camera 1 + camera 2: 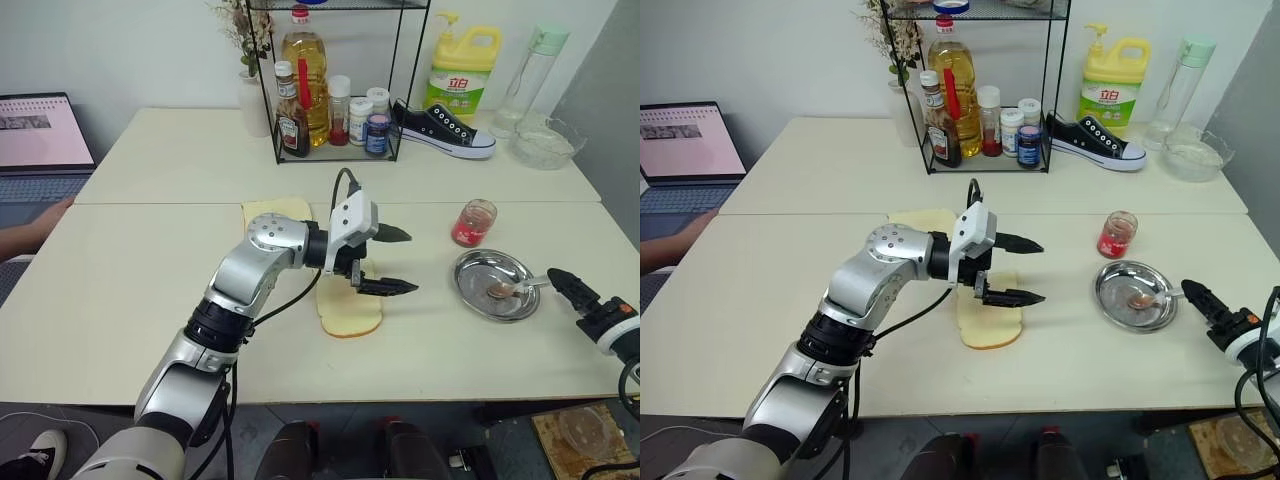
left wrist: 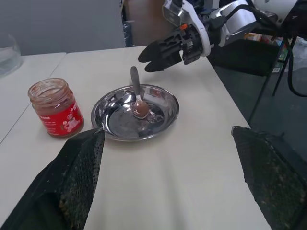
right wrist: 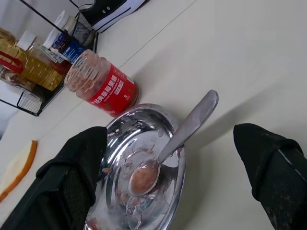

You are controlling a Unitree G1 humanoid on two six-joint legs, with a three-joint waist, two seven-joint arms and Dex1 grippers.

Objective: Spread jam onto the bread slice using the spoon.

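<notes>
The bread slice [image 1: 350,312] lies mid-table, its middle hidden under my left gripper [image 1: 412,262]. That gripper hovers over it, open and empty, pointing right toward the round steel dish [image 1: 478,272]. The spoon [image 3: 189,125] rests in the dish with a reddish-brown blob of jam [image 3: 142,178] in its bowl, handle over the rim. My right gripper [image 3: 170,133] is open just right of the dish, its fingers either side of the spoon handle without touching it. The red jam jar [image 1: 474,222] stands lidless behind the dish.
A second, plain slice [image 1: 275,211] lies behind the left arm. At the back stand a wire rack of bottles [image 1: 335,110], a shoe [image 1: 442,130], a yellow detergent bottle [image 1: 463,65] and a glass bowl [image 1: 545,146]. A laptop [image 1: 40,130] and a person's hand [image 1: 35,222] are at far left.
</notes>
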